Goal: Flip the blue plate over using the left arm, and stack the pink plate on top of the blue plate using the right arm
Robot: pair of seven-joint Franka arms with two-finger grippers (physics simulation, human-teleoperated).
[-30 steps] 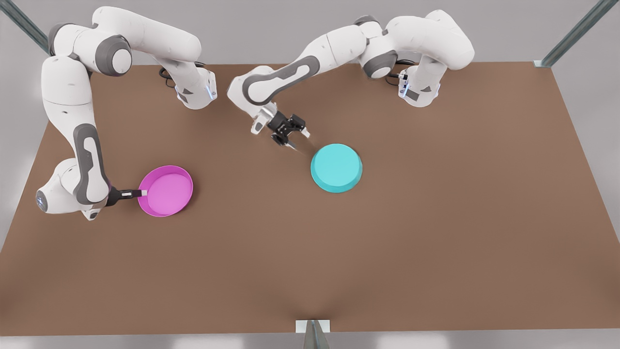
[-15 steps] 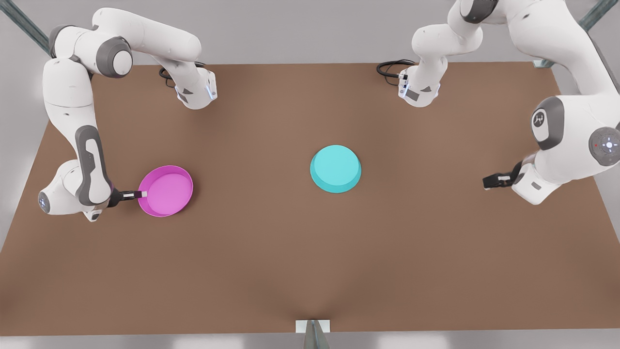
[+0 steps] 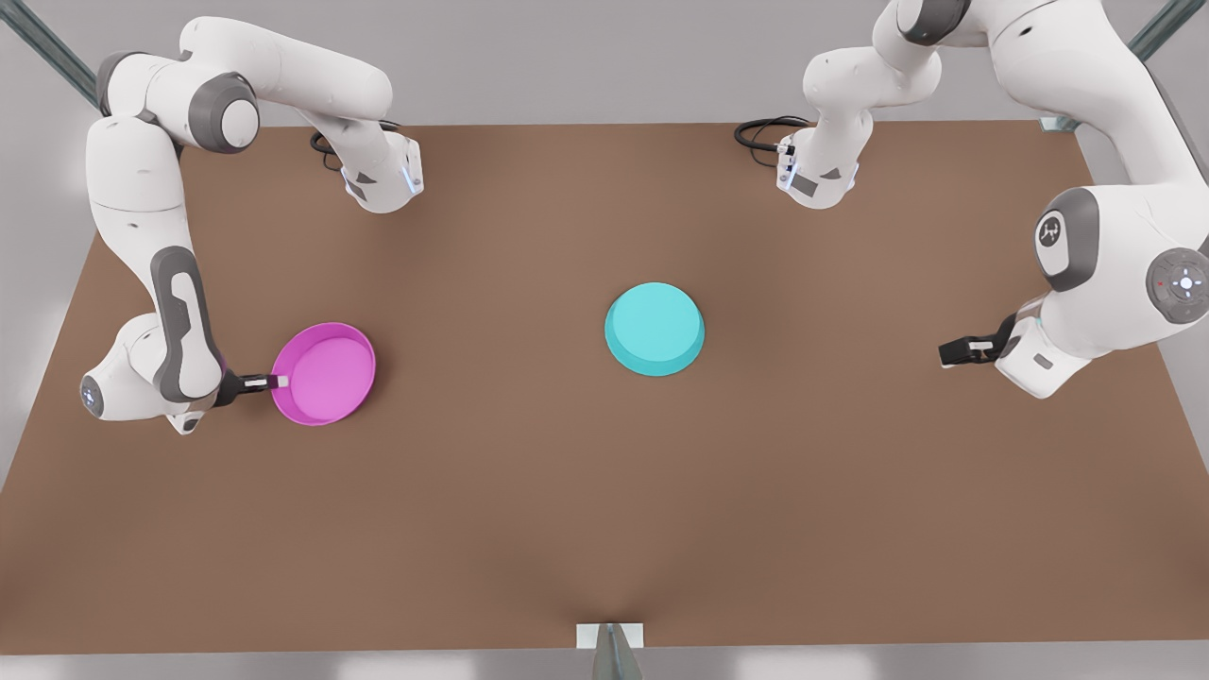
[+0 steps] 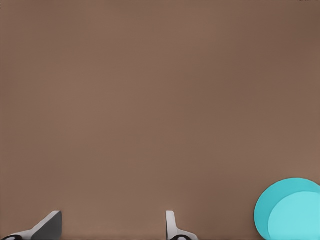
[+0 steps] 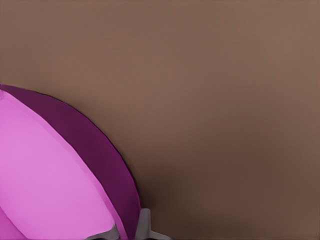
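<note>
Blue plate [image 3: 655, 328] lies base-up on the surface [image 3: 604, 491]. Right tool [image 3: 276, 381] clamps the pink plate [image 3: 324, 373], which sits open side up. Left tool [image 3: 949, 351] waits released, well apart.

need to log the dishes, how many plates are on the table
2: the pink plate at the front view's left, its rim clamped by the right gripper; the blue plate upside down mid-table.

Bare table [image 3: 529, 491] btwn plates, nothing blocking.
</note>
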